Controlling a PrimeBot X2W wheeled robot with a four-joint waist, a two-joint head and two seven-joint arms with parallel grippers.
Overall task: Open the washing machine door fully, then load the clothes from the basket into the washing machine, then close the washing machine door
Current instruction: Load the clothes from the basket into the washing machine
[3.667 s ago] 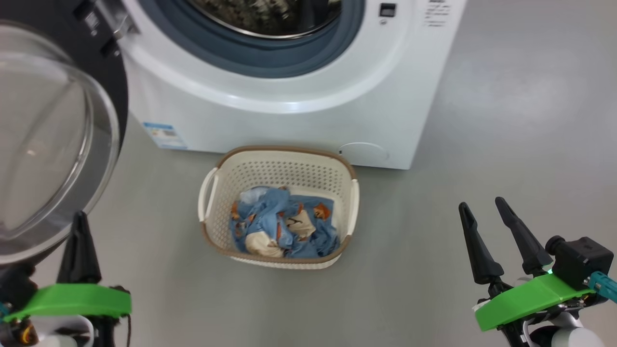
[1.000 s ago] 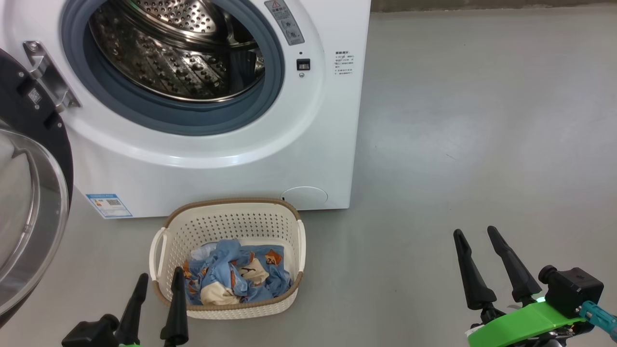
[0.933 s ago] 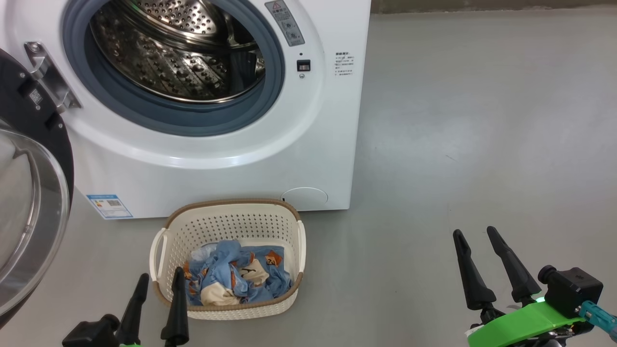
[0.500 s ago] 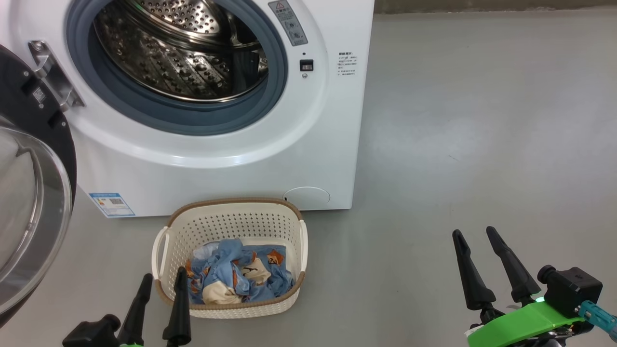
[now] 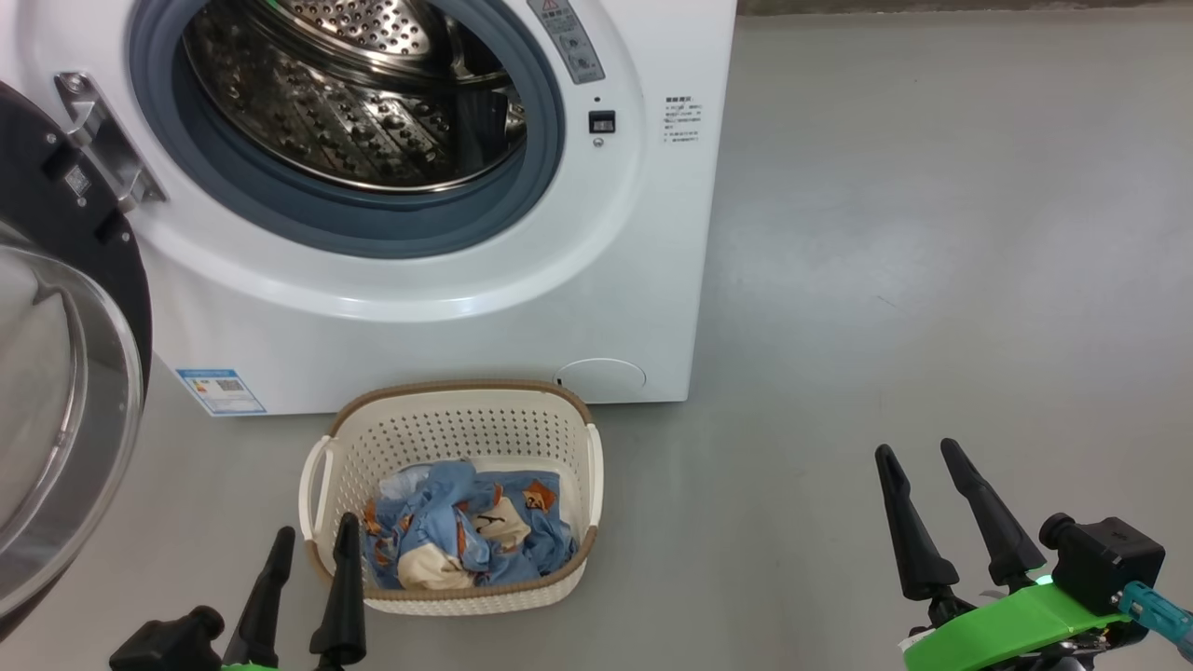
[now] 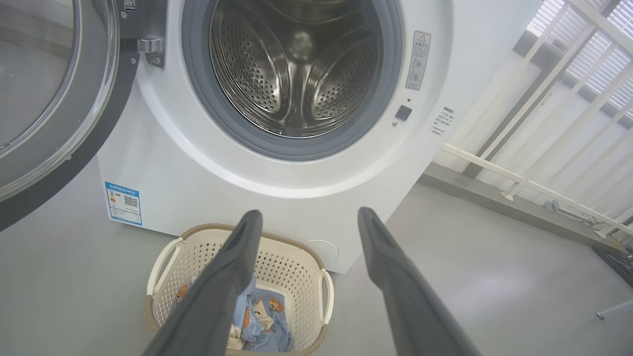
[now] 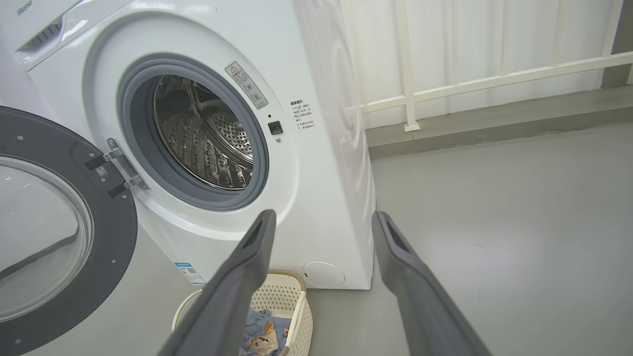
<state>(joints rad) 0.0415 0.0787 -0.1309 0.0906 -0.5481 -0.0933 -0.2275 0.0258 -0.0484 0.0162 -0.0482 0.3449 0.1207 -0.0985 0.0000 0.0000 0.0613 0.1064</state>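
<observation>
Left gripper has moved from door to near-left rim of basket, fingers spread, empty. Right gripper spread, empty, well apart. Clothes lie in basket, before the open washer

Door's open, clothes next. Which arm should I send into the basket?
Left. The left claw stands open at the near left rim of the basket, beside the clothes. The right claw, also open, hangs over bare floor far to its right.
</observation>
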